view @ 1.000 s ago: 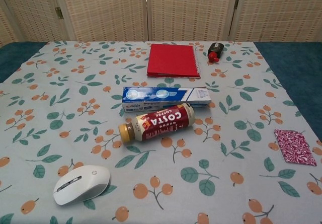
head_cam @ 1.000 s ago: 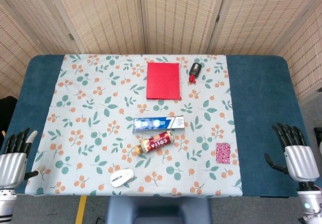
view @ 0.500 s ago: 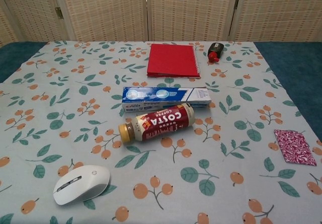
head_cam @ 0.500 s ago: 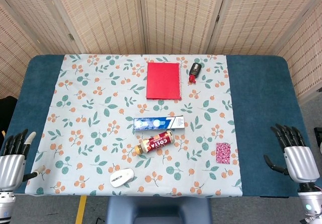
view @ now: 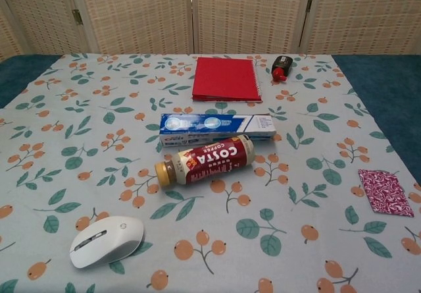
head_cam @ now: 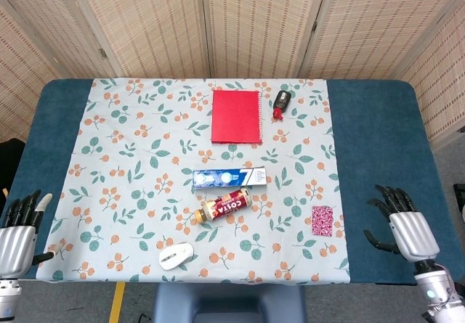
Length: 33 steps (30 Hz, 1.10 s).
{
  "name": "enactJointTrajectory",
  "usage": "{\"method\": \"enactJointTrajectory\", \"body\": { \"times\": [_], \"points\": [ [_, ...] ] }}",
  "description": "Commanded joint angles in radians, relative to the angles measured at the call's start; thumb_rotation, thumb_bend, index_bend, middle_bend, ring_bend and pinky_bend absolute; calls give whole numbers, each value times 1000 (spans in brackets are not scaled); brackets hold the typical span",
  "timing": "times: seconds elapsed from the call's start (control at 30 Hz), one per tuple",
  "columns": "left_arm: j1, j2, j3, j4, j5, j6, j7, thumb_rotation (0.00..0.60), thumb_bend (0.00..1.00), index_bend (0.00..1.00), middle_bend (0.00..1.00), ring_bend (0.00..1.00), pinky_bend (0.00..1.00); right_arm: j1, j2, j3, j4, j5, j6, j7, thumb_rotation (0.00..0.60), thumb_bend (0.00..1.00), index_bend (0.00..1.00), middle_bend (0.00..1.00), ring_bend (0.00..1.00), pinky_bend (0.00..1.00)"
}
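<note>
Right hand (head_cam: 405, 230) hovering spread, holding nothing, near patterned pouch (head_cam: 322, 220) at cloth's right edge | left hand (head_cam: 17, 237) spread, holding nothing, off left edge | risk: fingers probably snagging cloth, sliding flat pouch away

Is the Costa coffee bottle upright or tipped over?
Tipped over. The brown-and-red Costa coffee bottle lies on its side on the floral tablecloth, tan cap toward the white computer mouse. Neither hand touches it.

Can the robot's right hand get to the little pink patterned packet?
Probably yes. The right hand is open and empty at the table's edge, and the pink packet lies flat close beside it on the flowered cloth, with nothing lying between them.
</note>
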Motion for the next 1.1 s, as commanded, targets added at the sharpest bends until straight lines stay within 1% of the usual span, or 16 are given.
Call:
{"method": "enactJointTrajectory", "body": {
  "times": [0.03, 0.2, 0.27, 0.4, 0.6, 0.8, 1.1],
  "points": [
    [4, 2, 1, 2, 2, 6, -7, 600, 183, 38, 0, 0, 0, 34, -29, -10, 12, 1, -57, 16, 414, 367, 278, 81, 0, 0],
    [13, 3, 9, 8, 8, 12, -21, 600, 183, 43, 0, 0, 0, 71, -78, -16, 48, 4, -122, 43, 341, 367, 304, 82, 0, 0],
    [16, 4, 13, 7, 12, 13, -25, 600, 183, 47, 0, 1, 0, 84, -95, -19, 64, 9, -148, 49, 328, 367, 307, 82, 0, 0],
    [22, 7, 17, 10, 18, 18, -38, 600, 183, 53, 0, 8, 0, 111, -130, -28, 93, 19, -205, 51, 326, 367, 309, 82, 0, 0],
    [29, 10, 22, 13, 25, 23, -52, 600, 183, 54, 0, 13, 0, 134, -166, -43, 135, 27, -253, 67, 326, 367, 328, 84, 0, 0],
    [32, 12, 25, 12, 30, 24, -56, 600, 183, 64, 0, 14, 0, 138, -200, -49, 183, 31, -257, 70, 327, 367, 331, 88, 0, 0],
    [33, 14, 26, 8, 32, 19, -54, 600, 183, 73, 0, 14, 0, 146, -227, -71, 213, 19, -269, 80, 320, 366, 331, 92, 0, 0]
  ]
}}
